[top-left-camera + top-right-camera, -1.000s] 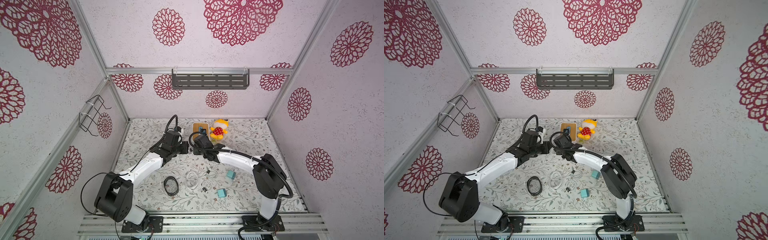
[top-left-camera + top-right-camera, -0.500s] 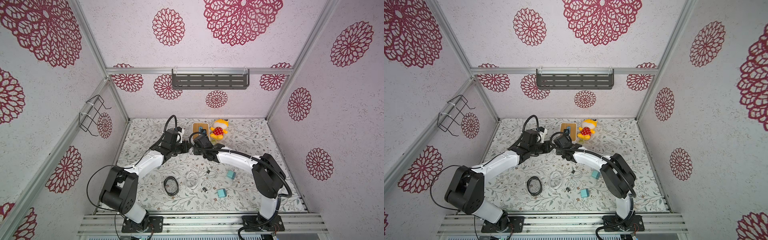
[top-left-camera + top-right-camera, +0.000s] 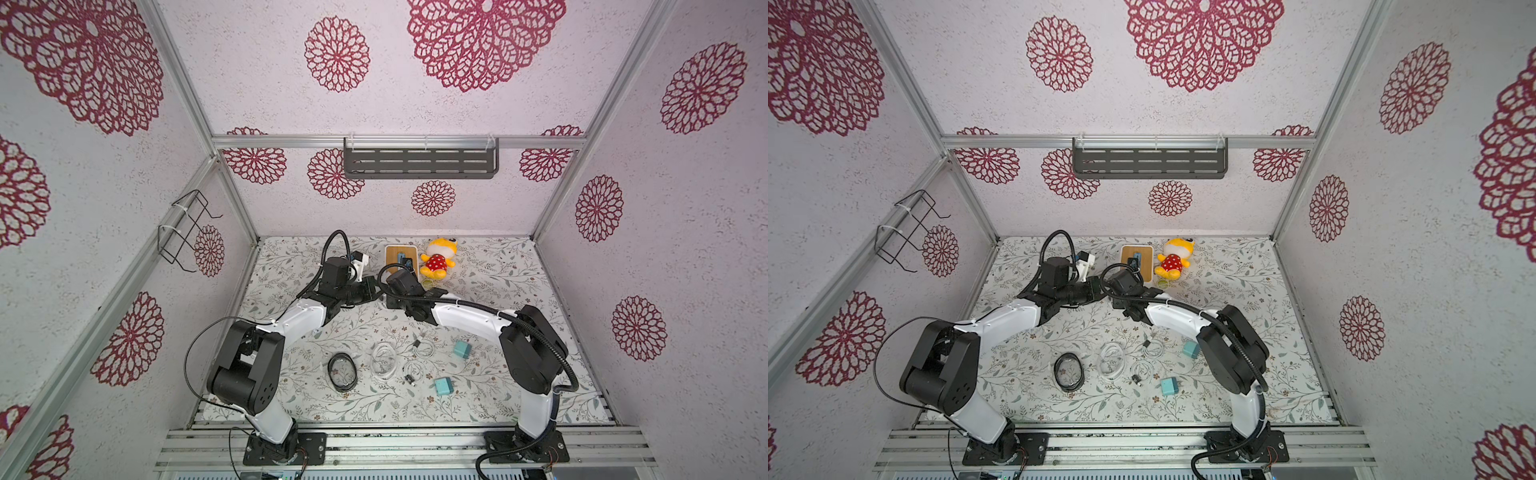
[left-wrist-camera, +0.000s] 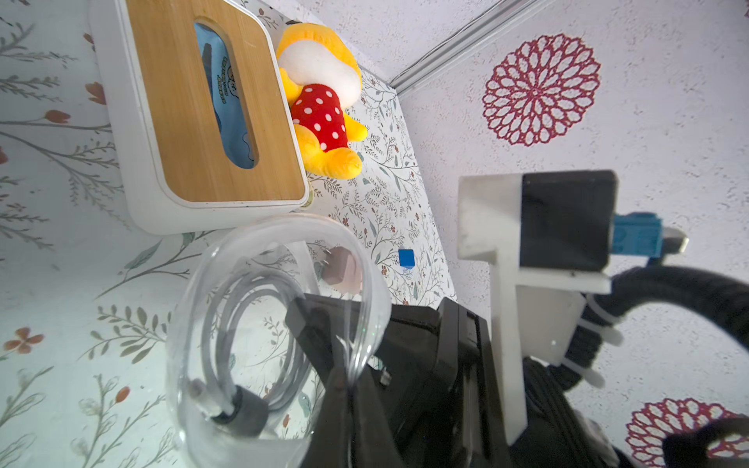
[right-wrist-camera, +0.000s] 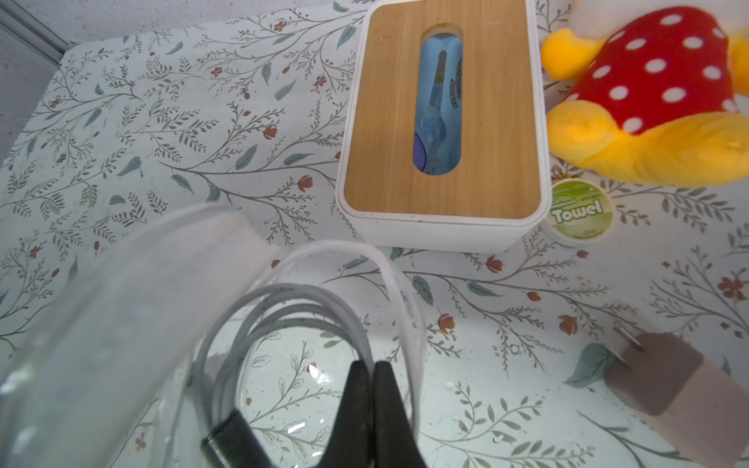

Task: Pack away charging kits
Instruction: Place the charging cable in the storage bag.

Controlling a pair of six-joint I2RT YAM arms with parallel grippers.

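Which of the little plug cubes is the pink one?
The pink cube, lying near the white box. The teal cube beside the right arm and the teal cube nearest the front rail lie farther away, among loose white cables.

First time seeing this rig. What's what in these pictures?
Two robot arms on a table, each ending in a two-finger end effector. Two pictures look down from overhead; two come from wrist cameras. The left end effector is shut on the rim of a clear pouch, and the right end effector on a coiled white cable in the pouch's mouth. A pink plug adapter lies nearby. Near the arm bases: two teal plug adapters and loose coiled cables. At the back: a white box with wooden lid and a plush toy.
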